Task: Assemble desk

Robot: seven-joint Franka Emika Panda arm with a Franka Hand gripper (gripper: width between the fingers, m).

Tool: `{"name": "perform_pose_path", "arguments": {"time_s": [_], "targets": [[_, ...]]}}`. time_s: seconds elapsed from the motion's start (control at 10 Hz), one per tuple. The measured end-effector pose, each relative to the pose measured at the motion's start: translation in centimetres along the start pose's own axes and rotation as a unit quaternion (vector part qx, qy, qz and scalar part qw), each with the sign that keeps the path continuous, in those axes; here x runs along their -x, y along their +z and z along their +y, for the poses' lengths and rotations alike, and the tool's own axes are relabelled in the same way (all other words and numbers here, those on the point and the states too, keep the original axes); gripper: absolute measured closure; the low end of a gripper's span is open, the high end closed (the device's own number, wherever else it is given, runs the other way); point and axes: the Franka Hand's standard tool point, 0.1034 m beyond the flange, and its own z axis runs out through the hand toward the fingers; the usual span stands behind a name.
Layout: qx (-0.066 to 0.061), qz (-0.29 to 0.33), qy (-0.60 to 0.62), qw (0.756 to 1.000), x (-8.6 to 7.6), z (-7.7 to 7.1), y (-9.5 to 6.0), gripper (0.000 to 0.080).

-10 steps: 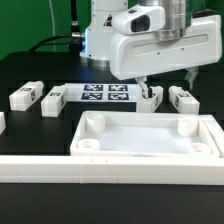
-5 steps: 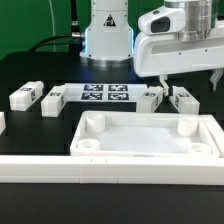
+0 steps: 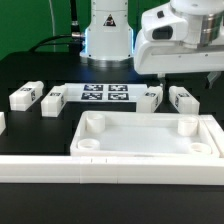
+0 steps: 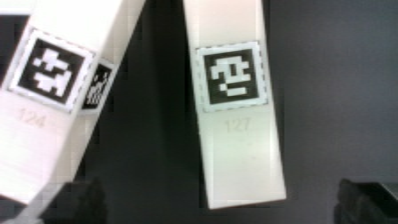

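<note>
The white desk top (image 3: 146, 146), a tray with a raised rim and round corner sockets, lies in the middle front. Two tagged white legs (image 3: 25, 96) (image 3: 53, 99) lie at the exterior view's left. Two more legs (image 3: 150, 98) (image 3: 182, 99) lie at its right. My gripper (image 3: 187, 78) hangs open and empty above the right pair. In the wrist view one tagged leg (image 4: 240, 110) lies between my dark fingertips (image 4: 71, 205), below the open gripper (image 4: 222, 205). A second leg (image 4: 63, 100) lies beside it.
The marker board (image 3: 105, 94) lies flat behind the desk top, between the two pairs of legs. A long low white rail (image 3: 110, 171) runs along the front. The arm's base (image 3: 108, 35) stands at the back.
My gripper has moved toward the exterior view's right, from over the inner right leg to over both right legs. The parts have not moved.
</note>
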Motion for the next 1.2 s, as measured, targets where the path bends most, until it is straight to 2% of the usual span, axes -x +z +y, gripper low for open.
{"name": "perform_pose_path", "arguments": {"time_s": [0.2,0.3,0.5,0.6,0.8,0.9,1.2], "targets": [[0.008,-0.097,-0.005,0.995,0.7,0.2,0.1,0.0151],[0.006,-0.118,-0.02,0.993,0.2,0.1,0.3,0.0151],[-0.001,-0.167,-0.061,0.984,0.8,-0.5,1.3,0.0151],[0.001,-0.205,-0.066,0.976,1.3,-0.8,2.0,0.0151],[0.0,-0.265,-0.071,0.962,1.2,-0.9,2.7,0.0151],[0.006,-0.297,-0.074,0.952,1.6,-1.2,3.0,0.0151],[0.02,-0.297,-0.063,0.952,1.7,-1.7,3.7,0.0151]]}}
